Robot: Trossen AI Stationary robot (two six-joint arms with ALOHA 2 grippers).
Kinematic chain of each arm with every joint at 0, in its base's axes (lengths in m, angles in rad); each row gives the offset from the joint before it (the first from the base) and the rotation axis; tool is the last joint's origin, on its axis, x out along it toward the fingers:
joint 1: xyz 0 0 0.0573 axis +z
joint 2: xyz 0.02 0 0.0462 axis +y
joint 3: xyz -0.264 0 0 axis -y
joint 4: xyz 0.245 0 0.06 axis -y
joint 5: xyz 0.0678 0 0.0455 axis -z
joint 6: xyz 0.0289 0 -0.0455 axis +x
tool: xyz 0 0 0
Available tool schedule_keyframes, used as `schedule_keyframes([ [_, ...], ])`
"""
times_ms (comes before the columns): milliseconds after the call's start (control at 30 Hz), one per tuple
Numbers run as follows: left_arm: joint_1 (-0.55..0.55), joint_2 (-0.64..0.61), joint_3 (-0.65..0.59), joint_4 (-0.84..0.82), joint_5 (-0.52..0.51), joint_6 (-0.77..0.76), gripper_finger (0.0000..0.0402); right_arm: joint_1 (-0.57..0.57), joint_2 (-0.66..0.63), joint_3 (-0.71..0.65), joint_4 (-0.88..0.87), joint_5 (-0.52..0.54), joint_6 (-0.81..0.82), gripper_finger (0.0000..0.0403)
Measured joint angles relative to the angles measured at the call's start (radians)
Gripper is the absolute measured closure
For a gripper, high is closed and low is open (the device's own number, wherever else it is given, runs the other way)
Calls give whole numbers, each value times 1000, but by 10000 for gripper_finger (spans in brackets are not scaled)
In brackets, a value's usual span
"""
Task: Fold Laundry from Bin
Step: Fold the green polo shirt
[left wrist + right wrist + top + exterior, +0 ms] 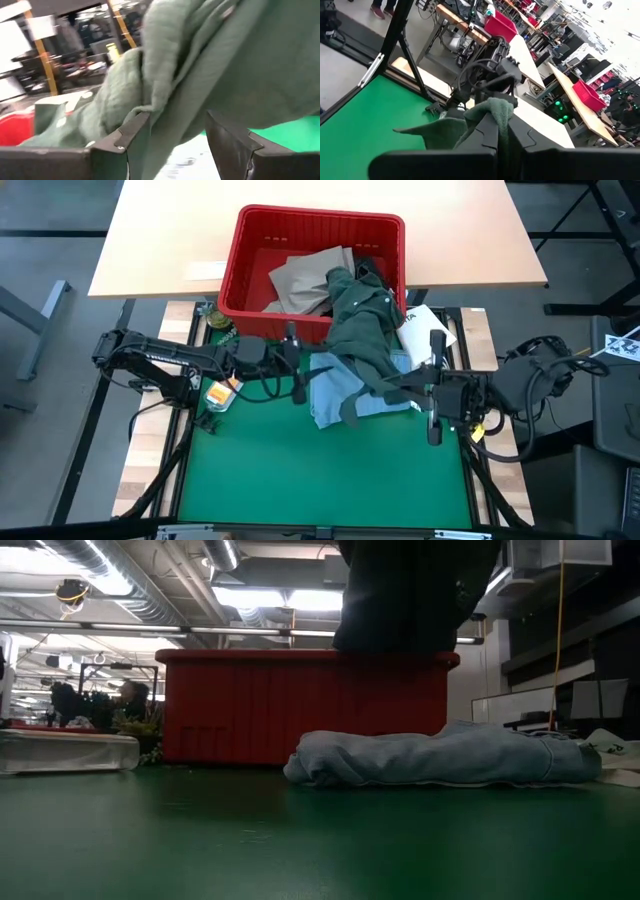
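A: Well, from above we see the red bin point(318, 272) at the far edge of the green mat point(320, 470), tan trousers point(305, 280) lying inside it. The dark green garment point(360, 320) spills over the bin's near rim onto the light blue garment point(345, 390), which lies on the mat.

B: We agree. The left gripper point(296, 365) sits just beside the blue cloth on its left. The right gripper point(433, 392) is at the green garment's right side, near a white packet point(425, 330).

A: At table level we find the light blue garment point(440, 755) heaped on the mat in front of the bin point(300, 705), with dark cloth point(415, 595) hanging above the rim.

B: Through the left wrist camera, we see the left gripper point(177, 132) with fingers spread and the green garment point(210, 65) hanging between and beyond them; whether it touches them we cannot tell.

A: Through the right wrist camera, the right gripper point(502, 132) has its fingers pressed together, pinching a fold of the green garment point(492, 112), lifted above the mat point(365, 120). The left arm point(485, 70) shows beyond.
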Motion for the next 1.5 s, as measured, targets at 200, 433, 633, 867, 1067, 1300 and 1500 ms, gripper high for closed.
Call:
schedule_keyframes([
  [200, -43, 0, 0, 0, 77, 2, 219, 0, 8, 0, -74, 0, 34, 396],
  [433, -54, 0, 0, 0, 24, 2, 219, 0, 9, 0, -118, 1, 69, 395],
  [633, -37, 2, 0, -17, -87, 3, 219, 0, 9, 0, -117, 2, 70, 395],
  [867, -5, 103, 1, -22, -73, -33, 220, 0, 9, 0, -118, 9, 70, 395],
  [1067, -21, 109, 1, -17, -94, -38, 292, 0, 9, 0, -210, -28, 111, 395],
  [1300, -57, 78, 0, 2, -131, -56, 391, 1, 9, -55, -421, -53, 369, 395],
  [1500, -83, 60, 0, -8, -132, -50, 398, 1, 9, -166, -483, -116, 527, 395],
])
